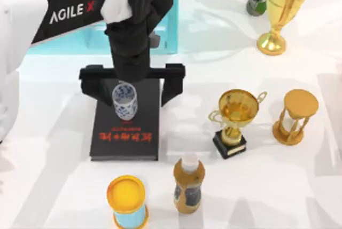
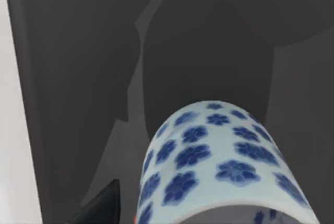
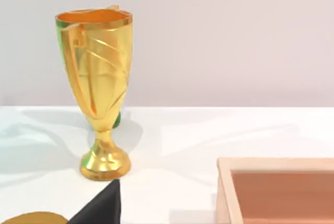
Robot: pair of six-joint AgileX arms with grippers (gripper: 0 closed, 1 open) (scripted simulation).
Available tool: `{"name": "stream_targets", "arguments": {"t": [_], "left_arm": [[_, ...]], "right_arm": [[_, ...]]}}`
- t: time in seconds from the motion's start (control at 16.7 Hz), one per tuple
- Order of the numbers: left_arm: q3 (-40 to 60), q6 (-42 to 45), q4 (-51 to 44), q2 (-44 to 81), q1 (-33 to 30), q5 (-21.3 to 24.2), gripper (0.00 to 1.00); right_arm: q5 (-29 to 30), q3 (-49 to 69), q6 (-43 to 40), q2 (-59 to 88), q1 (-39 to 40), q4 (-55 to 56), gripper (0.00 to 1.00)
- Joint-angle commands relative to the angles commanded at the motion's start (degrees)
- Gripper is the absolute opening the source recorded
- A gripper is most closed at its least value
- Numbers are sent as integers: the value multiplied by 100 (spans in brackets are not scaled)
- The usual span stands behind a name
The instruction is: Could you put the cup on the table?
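Porcelain, white with blue flowers, is being shown at the middle-left of the top view: the cup (image 1: 124,102) is standing on the black book (image 1: 127,127), with the left gripper (image 1: 128,91) spread wide, its two fingers (image 1: 172,82) standing well apart on either side of the cup; the cup is not being clamped but merely straddled, since the fingers appear released. In the left wrist view the cup (image 2: 224,166) is being seen close against the dark book cover (image 2: 209,41). If it is lifted here, the cup is being taken off the book rather than the worktop (image 1: 48,175), and a loose hold could be letting it tip. Nothing is being seen inside the cup. Further right, the yellow-lidded can (image 1: 127,201) and the bottle (image 1: 188,183) are being kept closed, and the small trophy (image 1: 235,119) and tall trophy (image 1: 283,10) look empty. The right arm's fingers cannot be judged.
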Motion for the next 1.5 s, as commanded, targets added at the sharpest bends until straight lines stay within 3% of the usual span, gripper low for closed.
{"name": "stream_targets", "arguments": {"t": [0.06,0.84,1.5], "left_arm": [[0,0,0,0,0,0,100],[0,0,0,0,0,0,2],[89,8,-99,-1,-9,-4,0]], "right_arm": [[0,0,0,0,0,0,100],[0,0,0,0,0,0,100],[0,0,0,0,0,0,100]]}}
